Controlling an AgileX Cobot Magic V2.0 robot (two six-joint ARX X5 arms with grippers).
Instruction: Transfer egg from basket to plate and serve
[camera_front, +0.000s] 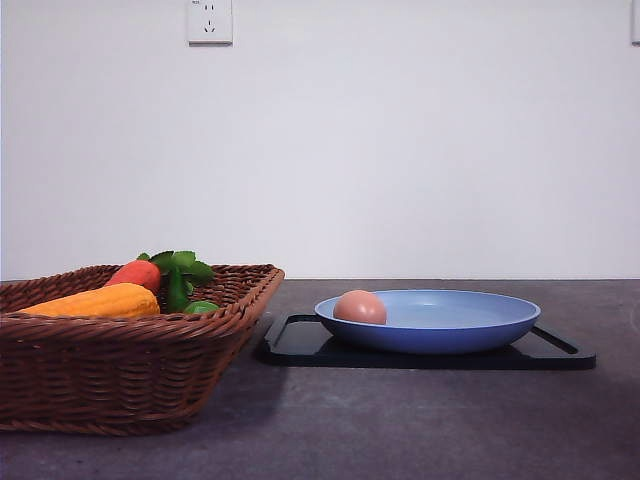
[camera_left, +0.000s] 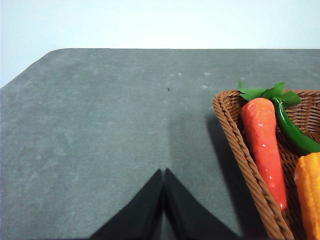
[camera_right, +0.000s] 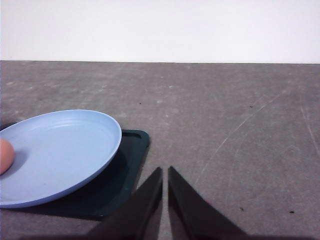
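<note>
Pinkish-brown and smooth, the egg (camera_front: 359, 307) is lying in the blue plate (camera_front: 470, 338), so I'm judging it light, slippery, fragile, best cradled across its middle, while the left gripper (camera_left: 164, 176) and right gripper (camera_right: 165, 173) are both sitting closed on nothing.

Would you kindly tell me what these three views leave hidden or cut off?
- Basket: the front view's left edge cuts it, and its near wall hides the floor inside.
- Egg: the right wrist view's edge cuts it.
- Black tray: the plate covers its middle in the front view.
- Yellow-orange vegetable: cut by the left wrist view's edge.
- Left gripper and right gripper: fingertips together; their bases are cut off.
</note>
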